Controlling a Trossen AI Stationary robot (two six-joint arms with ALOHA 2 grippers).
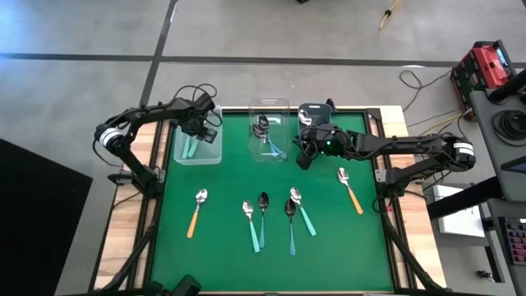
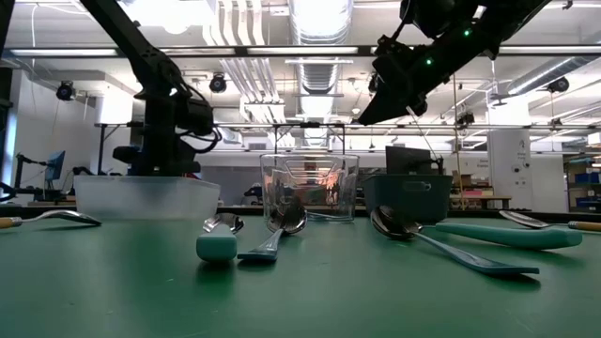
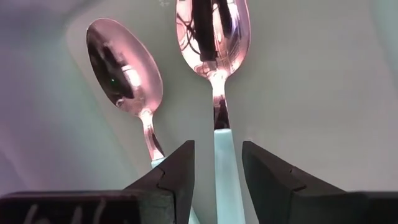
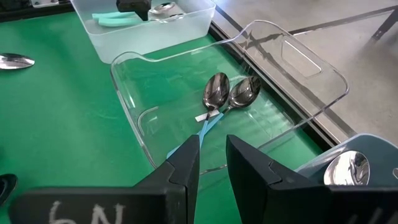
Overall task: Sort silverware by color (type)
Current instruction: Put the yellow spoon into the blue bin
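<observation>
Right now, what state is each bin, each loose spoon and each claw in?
Left claw: open, astride a mint-handled spoon in the frosted bin.
Right claw: empty, hovering by the front of the grey bin.
Frosted plastic bin: holds two mint-handled spoons.
Clear plastic bin: holds two blue-handled spoons.
Grey bin: holds at least one spoon.
Six loose spoons: flat on the green mat, unsorted.

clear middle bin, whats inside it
Two spoons with blue-teal handles lie in the clear middle bin, bowls side by side; the right pincer covers the handle ends.
</observation>
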